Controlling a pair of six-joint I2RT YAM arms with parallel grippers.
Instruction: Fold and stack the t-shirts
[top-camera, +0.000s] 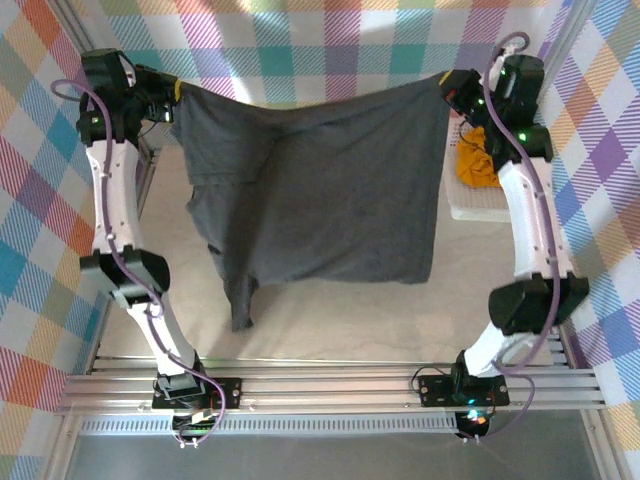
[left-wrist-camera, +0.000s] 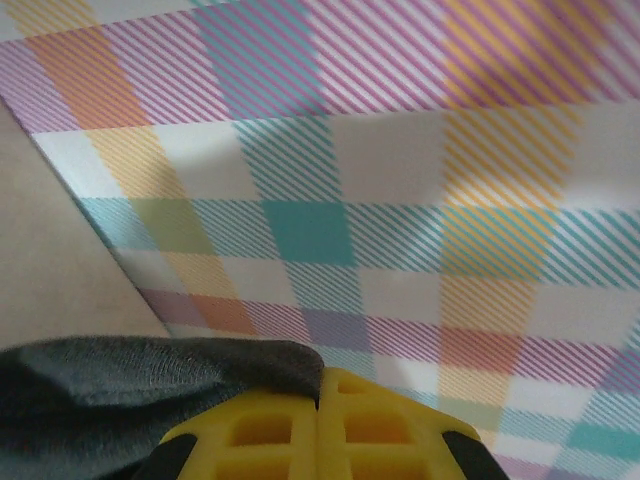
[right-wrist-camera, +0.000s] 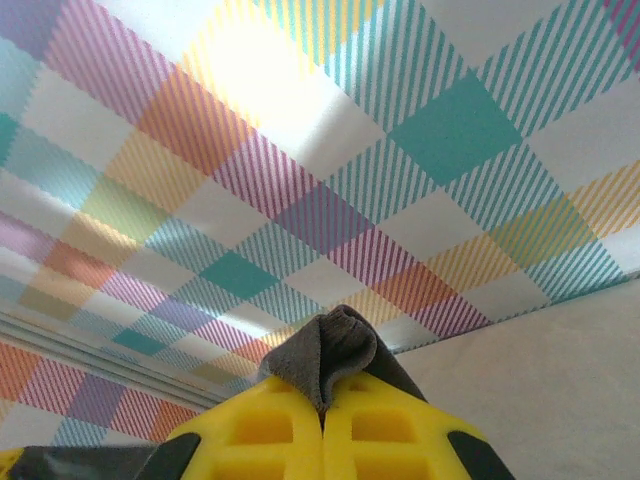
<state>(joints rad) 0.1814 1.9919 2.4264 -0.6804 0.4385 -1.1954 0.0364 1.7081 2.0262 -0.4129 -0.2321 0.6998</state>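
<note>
The charcoal-grey t-shirt (top-camera: 320, 190) hangs spread out between the two arms, above the pale surface (top-camera: 330, 320). The left end effector (top-camera: 172, 100) pinches its upper left corner and the right end effector (top-camera: 450, 90) pinches its upper right corner. The top hem sags slightly between them, and a loose part dangles lowest at the left.

In the left wrist view, the yellow fingers (left-wrist-camera: 260, 435) are pressed together with grey cloth bunched just to their left. In the right wrist view, a fold of the same cloth pokes up from between the closed fingertips (right-wrist-camera: 390, 430).

The mustard-orange t-shirt (top-camera: 478, 160) lies crumpled in the white basket (top-camera: 470, 208), beside the right arm.
</note>
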